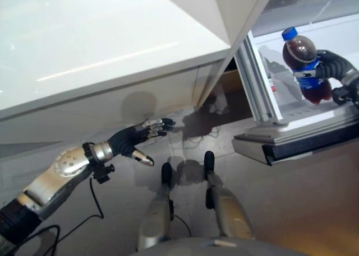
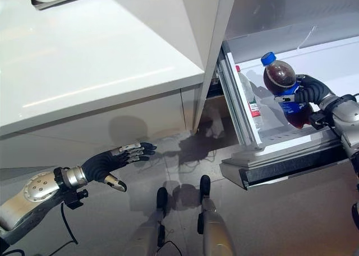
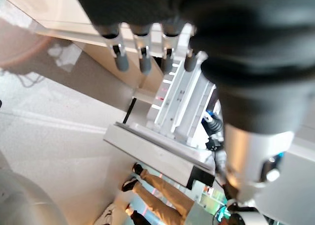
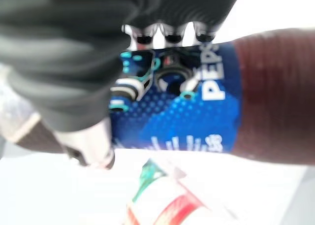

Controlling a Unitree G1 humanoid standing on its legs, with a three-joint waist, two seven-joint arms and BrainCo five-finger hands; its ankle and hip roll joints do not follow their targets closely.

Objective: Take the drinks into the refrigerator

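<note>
A dark cola bottle with a blue cap and blue label is held tilted inside the open refrigerator drawer, above its white bottom. My right hand is shut on the bottle, fingers curled over the label, thumb beneath. A clear bottle with a red cap stands in the refrigerator drawer. My left hand hangs open and holds nothing, low at the left in front of the white counter, far from the refrigerator.
A white counter fills the upper left, its cabinet front just beyond my left hand. The open refrigerator drawer juts out to the right of the counter. A person's legs and shoes show past the drawer in the left wrist view.
</note>
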